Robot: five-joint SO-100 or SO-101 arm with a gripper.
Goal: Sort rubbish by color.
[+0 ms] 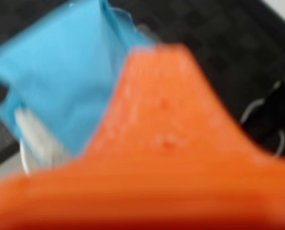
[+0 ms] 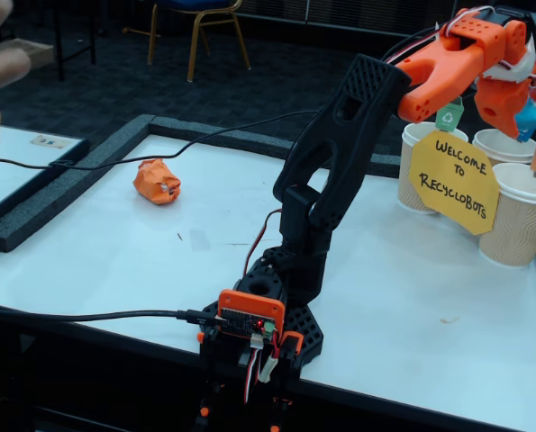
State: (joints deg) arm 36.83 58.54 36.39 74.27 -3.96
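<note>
Gripper (image 2: 526, 121) opening to release the light blue paper ball (image 2: 530, 117) over the paper cups (image 2: 520, 216).
Crumpled paper: likely light, soft, compressible; best pinched across its bulk. The orange paper ball (image 2: 157, 181) lies on the table (image 2: 403, 297).

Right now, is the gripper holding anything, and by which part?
The gripper is opening to release the blue ball above the cups. The fingers cover one side of it; the exact spot is too blurred to tell.

"WELCOME TO RECYCLOBOTS" is handwritten on a yellow sign (image 2: 453, 182) set against the paper cups (image 2: 520, 214) in the fixed view. Recycling symbols are printed on the cups' tags (image 2: 449, 117), green and orange.
</note>
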